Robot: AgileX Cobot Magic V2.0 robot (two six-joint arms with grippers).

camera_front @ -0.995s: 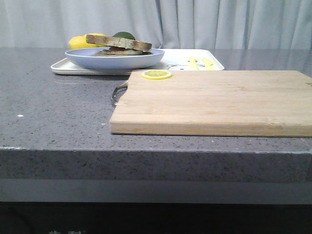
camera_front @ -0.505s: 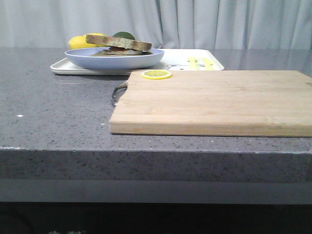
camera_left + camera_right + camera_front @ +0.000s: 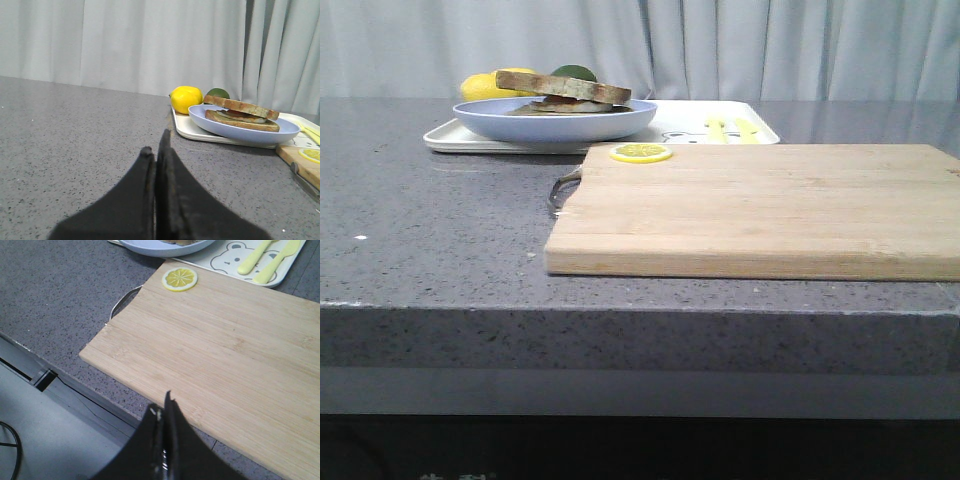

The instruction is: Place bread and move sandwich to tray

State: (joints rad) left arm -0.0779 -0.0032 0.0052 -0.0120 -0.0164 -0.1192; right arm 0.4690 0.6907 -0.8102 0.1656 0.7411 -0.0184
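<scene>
the sandwich (image 3: 560, 95) sits stacked on the blue plate (image 3: 620, 122), plate on the tray (image 3: 690, 125) at the back left. soft bread, loose layers, likely to slide; the plate rim looks the safer hold. left gripper (image 3: 157, 150) pressed closed, empty, nearby. right gripper (image 3: 165, 412) closed, empty, over the board (image 3: 225, 345).

A wooden cutting board (image 3: 760, 208) fills the centre and right of the frame on a grey counter (image 3: 430, 220), a lemon slice (image 3: 641, 153) at its upper left corner. Behind it, upper left, the tray (image 3: 720, 128) carries the light blue plate (image 3: 555, 121) holding the sandwich (image 3: 563, 92)
</scene>
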